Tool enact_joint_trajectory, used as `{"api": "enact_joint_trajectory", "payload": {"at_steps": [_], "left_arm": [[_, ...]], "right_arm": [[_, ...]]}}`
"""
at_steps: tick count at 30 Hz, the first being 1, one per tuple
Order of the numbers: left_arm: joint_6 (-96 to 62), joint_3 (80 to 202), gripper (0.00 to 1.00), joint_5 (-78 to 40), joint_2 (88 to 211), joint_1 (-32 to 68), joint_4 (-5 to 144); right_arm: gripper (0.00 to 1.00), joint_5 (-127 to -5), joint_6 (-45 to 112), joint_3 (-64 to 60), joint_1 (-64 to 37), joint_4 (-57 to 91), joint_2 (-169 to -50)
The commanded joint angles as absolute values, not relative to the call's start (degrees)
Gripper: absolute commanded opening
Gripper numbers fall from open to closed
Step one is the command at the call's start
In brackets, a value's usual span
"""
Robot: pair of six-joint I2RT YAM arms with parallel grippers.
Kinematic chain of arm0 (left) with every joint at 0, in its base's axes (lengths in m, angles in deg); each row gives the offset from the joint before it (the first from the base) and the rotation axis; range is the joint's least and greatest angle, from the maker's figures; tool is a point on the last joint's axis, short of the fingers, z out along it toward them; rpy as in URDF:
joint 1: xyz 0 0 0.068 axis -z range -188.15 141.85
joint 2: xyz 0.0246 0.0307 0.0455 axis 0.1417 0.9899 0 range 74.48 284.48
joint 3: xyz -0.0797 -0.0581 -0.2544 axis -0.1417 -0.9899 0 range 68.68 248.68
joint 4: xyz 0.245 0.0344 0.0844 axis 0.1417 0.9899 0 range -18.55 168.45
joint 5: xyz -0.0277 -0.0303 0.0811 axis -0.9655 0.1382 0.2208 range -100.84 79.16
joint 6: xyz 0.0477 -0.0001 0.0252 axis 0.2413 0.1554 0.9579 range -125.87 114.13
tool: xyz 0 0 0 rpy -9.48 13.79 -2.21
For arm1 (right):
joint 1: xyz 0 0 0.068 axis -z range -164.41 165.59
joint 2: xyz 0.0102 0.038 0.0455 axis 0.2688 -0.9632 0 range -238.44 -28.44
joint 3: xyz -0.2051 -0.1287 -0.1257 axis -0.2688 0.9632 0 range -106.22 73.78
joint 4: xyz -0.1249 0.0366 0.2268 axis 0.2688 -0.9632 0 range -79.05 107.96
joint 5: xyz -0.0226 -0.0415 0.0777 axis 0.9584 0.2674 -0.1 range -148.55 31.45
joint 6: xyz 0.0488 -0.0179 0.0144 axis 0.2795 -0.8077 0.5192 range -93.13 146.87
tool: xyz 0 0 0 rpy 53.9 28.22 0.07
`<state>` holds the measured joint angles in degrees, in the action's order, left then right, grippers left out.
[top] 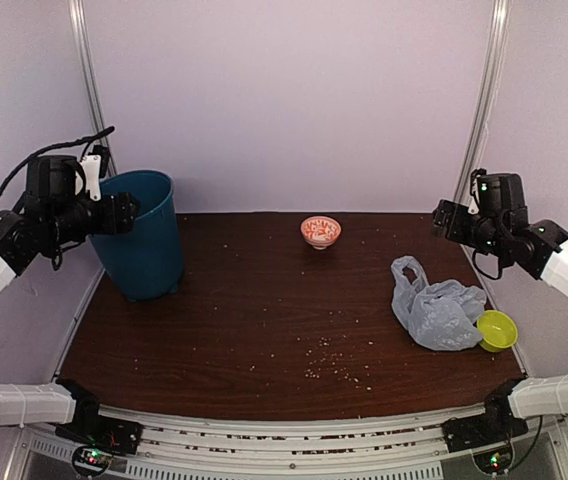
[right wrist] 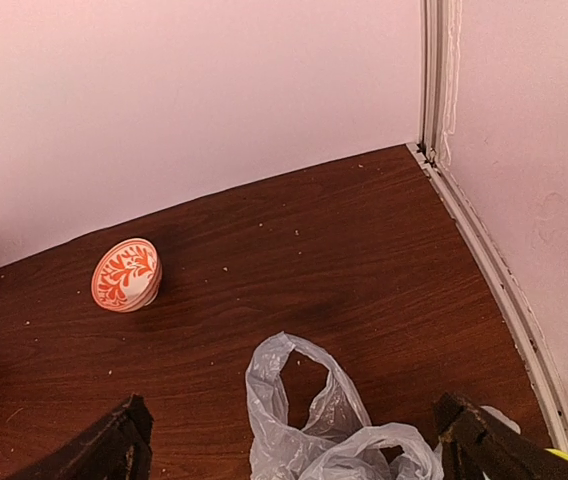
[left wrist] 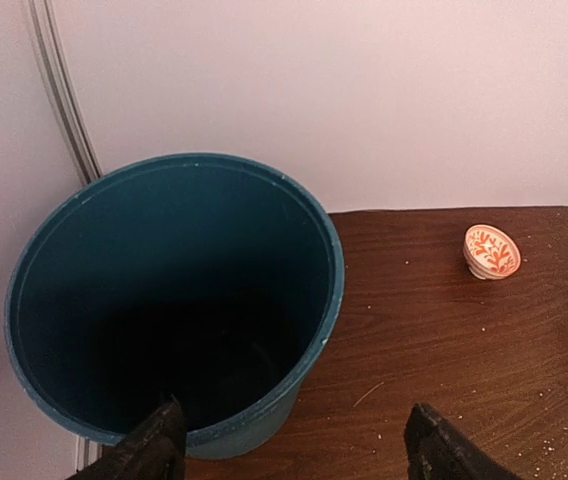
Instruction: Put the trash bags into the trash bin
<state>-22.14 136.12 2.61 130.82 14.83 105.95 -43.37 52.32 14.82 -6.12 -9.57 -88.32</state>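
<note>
The teal-blue trash bin (top: 144, 235) stands upright at the table's back left, and in the left wrist view (left wrist: 179, 300) its inside looks empty. My left gripper (top: 129, 212) hovers by its rim, open and empty (left wrist: 294, 455). The grey-blue trash bag (top: 436, 310) lies crumpled on the table at the right, one loop handle (right wrist: 294, 385) spread toward the back. My right gripper (top: 442, 220) hangs above and behind the bag, open and empty (right wrist: 294, 450).
A small red-patterned bowl (top: 321, 231) sits at the back middle, also in the left wrist view (left wrist: 491, 250) and right wrist view (right wrist: 126, 275). A lime-green bowl (top: 496, 330) touches the bag's right side. Crumbs (top: 329, 360) dot the front of the table.
</note>
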Motion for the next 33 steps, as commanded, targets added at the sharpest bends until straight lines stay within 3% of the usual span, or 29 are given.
{"api": "enact_joint_trajectory", "payload": {"at_steps": [1,4,6,8,15,20,25,33], "left_arm": [[-20.6,140.6,0.76,-1.5,132.8,15.1,104.3],[-21.5,143.2,0.73,-3.1,134.9,15.2,102.9],[-22.5,145.1,0.52,-6.1,136.7,15.2,101.6],[-23.1,147.1,0.44,-10.3,138.8,16.1,100.2],[-25.8,163.9,0.63,-6.7,152.6,18.6,109.0],[-24.7,171.9,0.67,3.6,161.0,18.6,114.9],[-26.4,177.8,0.68,4.6,165.6,18.6,120.7],[-32.1,176.1,0.77,11.8,168.1,18.0,126.9]], "right_arm": [[1.0,-43.0,49.8,10.9,-5.7,-10.3,-91.5],[0.98,-48.0,47.6,8.8,-5.6,-9.6,-93.7],[0.94,-50.4,47.6,7.5,-5.6,-9.9,-95.4],[0.9,-52.4,47.9,6.7,-5.6,-10.5,-97.1],[0.86,-57.3,47.9,7.5,-6.4,-16.7,-97.6],[0.86,-57.4,49.2,14.9,-12.0,-16.1,-92.0],[0.86,-54.9,50.4,13.7,-12.1,-18.6,-95.0],[0.86,-58.6,52.2,12.6,-12.1,-14.4,-99.2]]}}
